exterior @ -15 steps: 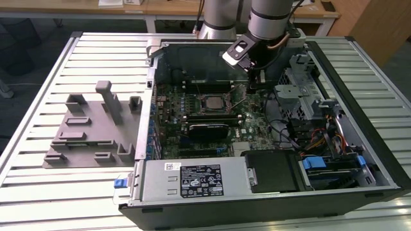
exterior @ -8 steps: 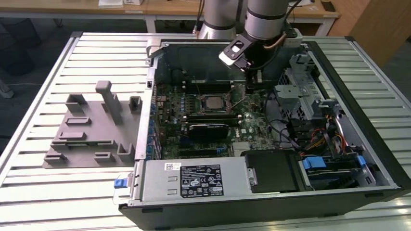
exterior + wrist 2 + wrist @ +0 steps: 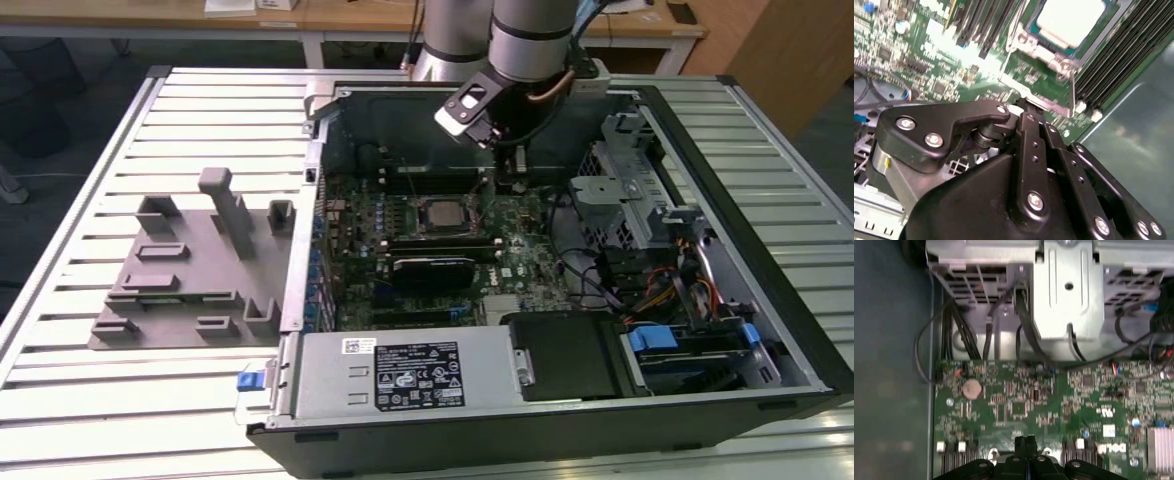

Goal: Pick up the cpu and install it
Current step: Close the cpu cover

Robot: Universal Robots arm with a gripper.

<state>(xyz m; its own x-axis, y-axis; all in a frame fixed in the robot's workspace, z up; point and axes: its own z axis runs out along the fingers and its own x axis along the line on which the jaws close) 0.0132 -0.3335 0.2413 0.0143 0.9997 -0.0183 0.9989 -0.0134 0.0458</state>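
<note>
Lying on its side with the panel off, the computer case (image 3: 763, 215) is opened upward so that the motherboard (image 3: 350, 250) can be reached from above. A grey tray (image 3: 174, 300) is set just beside it on the exterior view's left, judged to be a holder for parts. The gripper (image 3: 507, 178) is held low over the board near the case's back wall; in both wrist views its 2 fingers (image 3: 1021, 442) are pressed together with nothing seen between them. The cpu (image 3: 438, 212) is seated in the socket, its pale top (image 3: 1069, 20) level inside the metal frame, apart from the gripper. The case is carried by a slatted metal table (image 3: 80, 400); wooden desks (image 3: 347, 15) stand behind.
</note>
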